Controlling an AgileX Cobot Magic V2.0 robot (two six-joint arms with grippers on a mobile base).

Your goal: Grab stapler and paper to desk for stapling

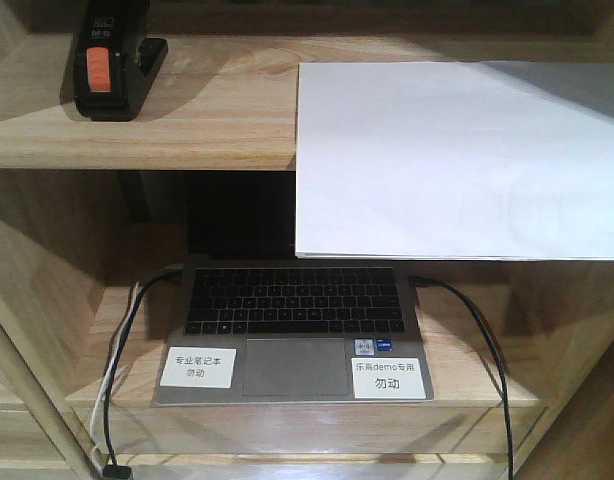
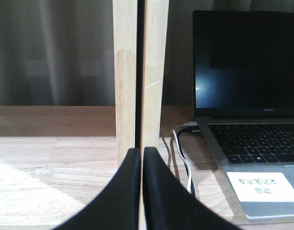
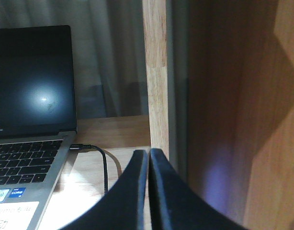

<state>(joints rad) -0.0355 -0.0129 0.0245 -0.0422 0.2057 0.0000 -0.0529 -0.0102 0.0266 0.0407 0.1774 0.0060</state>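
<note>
Black orange-labelled stapler point(image 1: 112, 60) sat near the edge of the light wooden shelf point(image 1: 187, 130), white rectangular paper point(image 1: 457, 160) overhanging it; left hand point(image 2: 141, 152) and right hand point(image 3: 148, 153) were closed, empty.

The left hand point(image 2: 141, 151) showed 2 smooth black fingers point(image 2: 128, 191), each broad at the base and curving inward to a narrow, rounded tip. The right hand point(image 3: 148, 152) looked alike: 2 black fingers point(image 3: 168, 191) of the same flared shape, their surfaces plain with a faint dull sheen.
</note>
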